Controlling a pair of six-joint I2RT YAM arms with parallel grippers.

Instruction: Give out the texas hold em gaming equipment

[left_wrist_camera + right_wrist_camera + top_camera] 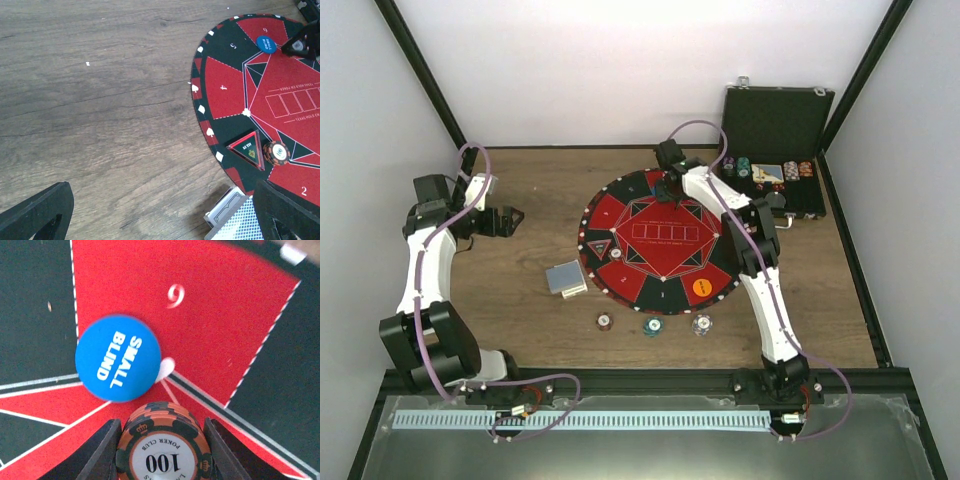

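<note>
My right gripper (666, 190) is over the far side of the round mat (660, 262), shut on a stack of orange-and-black "100" poker chips (165, 447). The stack sits between its fingers (102, 452), just above the red "6" field. The blue "Small Blind" button (118, 358) lies just beyond the stack. My left gripper (162, 200) is open and empty over bare wood left of the mat. The deck of grey-blue-backed cards (235, 217) lies by its right finger. A black triangular marker (247, 149) and a chip stack (276, 152) sit on the mat's left side. An orange button (701, 287) lies on the near right.
Three stacks of chips (605, 321) lie on the wood in front of the mat. The open black case (775, 120) stands at the back right with chips and cards in its tray (770, 172). White walls enclose the table.
</note>
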